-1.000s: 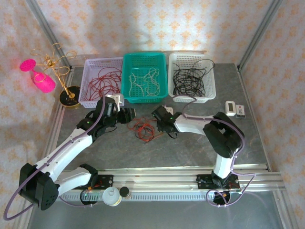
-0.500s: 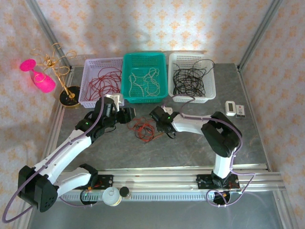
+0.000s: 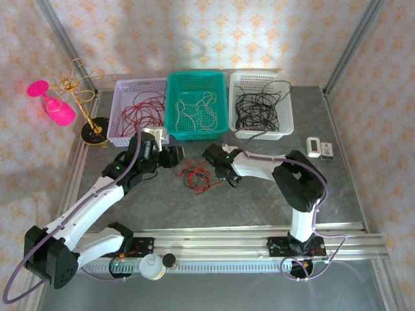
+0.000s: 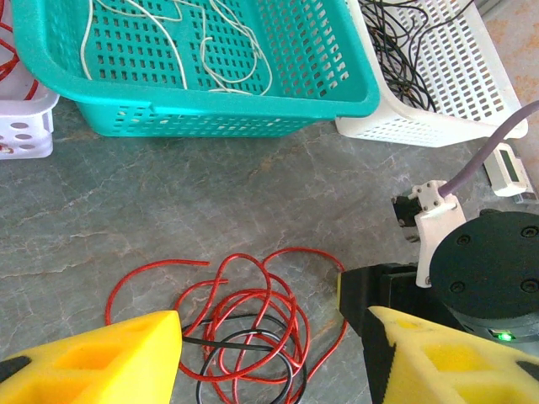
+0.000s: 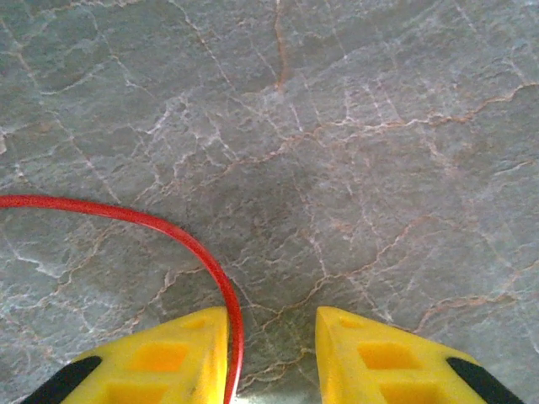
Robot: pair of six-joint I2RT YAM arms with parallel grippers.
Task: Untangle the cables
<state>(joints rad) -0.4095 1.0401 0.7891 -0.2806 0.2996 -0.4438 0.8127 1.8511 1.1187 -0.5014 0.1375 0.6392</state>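
Along the far edge of the table (image 3: pixel 259 201) three baskets stand side by side, rims touching: lilac basket (image 3: pixel 117 113) w/ red wire (image 3: pixel 139 107), teal basket (image 3: pixel 194 134) w/ white wire (image 3: pixel 194 110), white basket (image 3: pixel 287 110) w/ black wire (image 3: pixel 256 107). Far-left corner: gold wire stand (image 3: pixel 96 131). Near the right edge, two small gadgets (image 3: pixel 320 148). The near edge is a metal rail (image 3: pixel 220 234) carrying both arm bases. Open room is the middle strip between baskets and rail. It's widest in front, between the arms, and to the right of the right arm. The left arm cuts diagonally across the left part.

The knot of cables (image 3: pixel 194 176) lies on that middle strip, just in front of the teal basket but apart from it. It's mostly red loops w/ some black underneath.

The left pincer (image 3: pixel 175 157) is at the knot's left side. From its wrist cam the left pincer (image 4: pixel 274 337) stands wide open, holding nothing. The knot (image 4: pixel 253 311) lies between and just ahead of the fingers, and a black wire runs up to one finger.

The right pincer (image 3: pixel 219 172) is just right of the knot. Its cam shows the pincer (image 5: pixel 271 337) partly open, table visible in the gap. One red strand (image 5: pixel 126 216) curves in along the inner edge of one finger, not clamped.
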